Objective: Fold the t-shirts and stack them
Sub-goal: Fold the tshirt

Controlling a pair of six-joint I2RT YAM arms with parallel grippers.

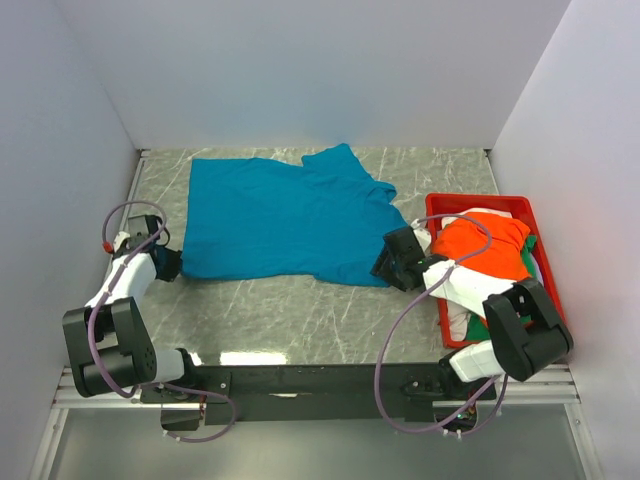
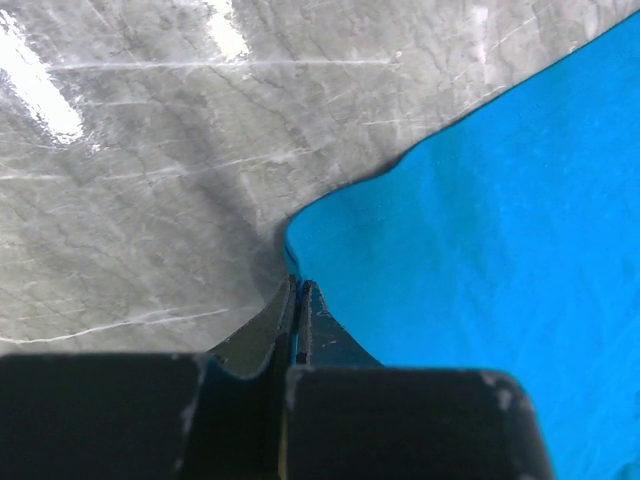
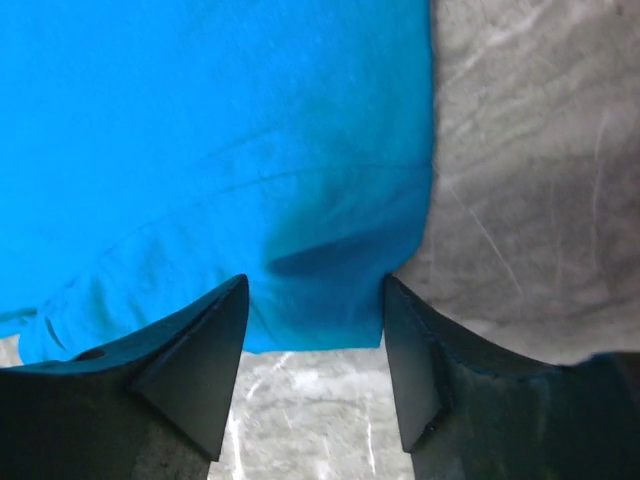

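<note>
Now: left gripper pinched shut on near-left corner of teal shirt; right gripper open, jaws straddling near-right corner, not yet clamped. Shirt flat on counter, long axis left-right, spanning between both arms.

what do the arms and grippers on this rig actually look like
The left arm and right arm have white links with chunky black joint housings. A thin purplish-grey left cable and right cable loop alongside them. The left one carries a small red tip. The left gripper and right gripper are matte black with wedge-shaped fingers. No markings are visible.
</note>
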